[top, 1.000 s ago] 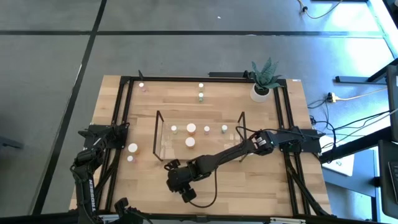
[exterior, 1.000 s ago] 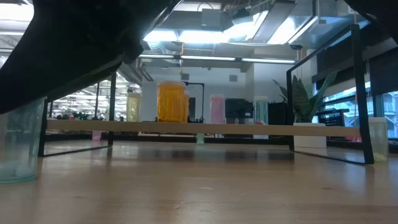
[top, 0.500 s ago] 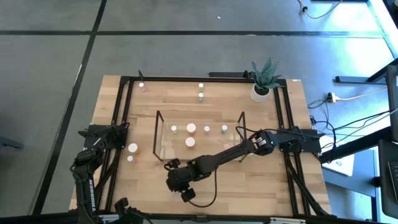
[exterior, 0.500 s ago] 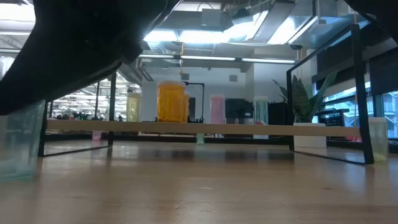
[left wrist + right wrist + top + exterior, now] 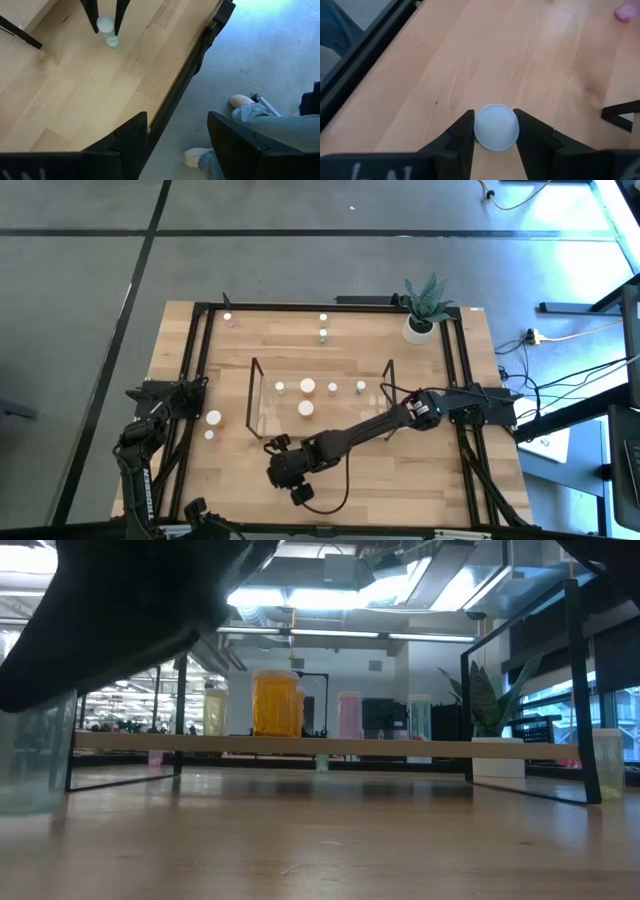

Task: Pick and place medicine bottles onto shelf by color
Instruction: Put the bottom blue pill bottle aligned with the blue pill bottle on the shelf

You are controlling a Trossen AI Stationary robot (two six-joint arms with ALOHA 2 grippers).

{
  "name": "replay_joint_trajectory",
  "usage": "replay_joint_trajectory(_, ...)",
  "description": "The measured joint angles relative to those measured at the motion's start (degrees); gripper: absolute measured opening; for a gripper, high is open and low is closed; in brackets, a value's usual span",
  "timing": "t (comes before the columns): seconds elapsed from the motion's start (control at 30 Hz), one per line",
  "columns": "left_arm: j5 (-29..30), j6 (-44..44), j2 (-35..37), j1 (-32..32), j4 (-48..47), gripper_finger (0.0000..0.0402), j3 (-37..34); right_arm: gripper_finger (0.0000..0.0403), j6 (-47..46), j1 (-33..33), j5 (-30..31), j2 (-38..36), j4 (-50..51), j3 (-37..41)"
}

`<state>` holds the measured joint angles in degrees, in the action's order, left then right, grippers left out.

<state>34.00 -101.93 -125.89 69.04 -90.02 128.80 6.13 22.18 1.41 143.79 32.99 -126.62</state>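
My right gripper [image 5: 275, 444] reaches over to the near left of the clear shelf [image 5: 255, 395] and is shut on a small pale green-tinted bottle [image 5: 32, 755] with a white cap [image 5: 495, 127]. On the shelf stand several bottles, among them an orange one [image 5: 277, 703], a pink one [image 5: 349, 715] and a green one [image 5: 418, 715]. Two loose bottles [image 5: 213, 417] [image 5: 209, 435] stand on their bases on the table left of the shelf. My left gripper [image 5: 177, 117] hangs open over the table's left side, nothing between its fingers. My right gripper pinches the bottle's white cap [image 5: 479, 131] between its two fingers, one on each side. The fingers [image 5: 462, 132] slant downward, coming from the table's right side. The bottle hangs below them, slightly tilted, its base just above the tabletop.
Three more bottles [image 5: 229, 318] [image 5: 323, 318] [image 5: 323, 334] stand near the far edge. A potted plant [image 5: 420, 328] sits at the far right corner. A black metal frame [image 5: 195, 360] runs along the table's sides. A person's shoe and leg [image 5: 250, 107] show beyond the table edge.
The bottle in my right gripper has tipped a little, and its base has come up off the table by a small amount. Both arms have otherwise kept their places.
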Motion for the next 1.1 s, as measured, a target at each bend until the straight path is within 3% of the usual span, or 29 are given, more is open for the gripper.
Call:
replay_joint_trajectory(0.33, 0.0, 0.0, 0.0, 0.0, 0.0, 0.0202, 0.0, 0.0129, 0.1, 1.9, -3.2, -0.3, 8.7, -8.5)
replay_joint_trajectory(0.77, 0.6, 0.1, 0.0, -0.1, 0.0, 0.0202, 0.0, 0.0129, -1.4, 3.0, -2.3, -10.2, 19.3, -7.9)
replay_joint_trajectory(1.1, 3.1, 5.1, 0.0, -2.6, 0.0, 0.0202, 0.0, 0.0129, -7.5, 5.6, 12.1, -21.2, 33.6, -7.9)
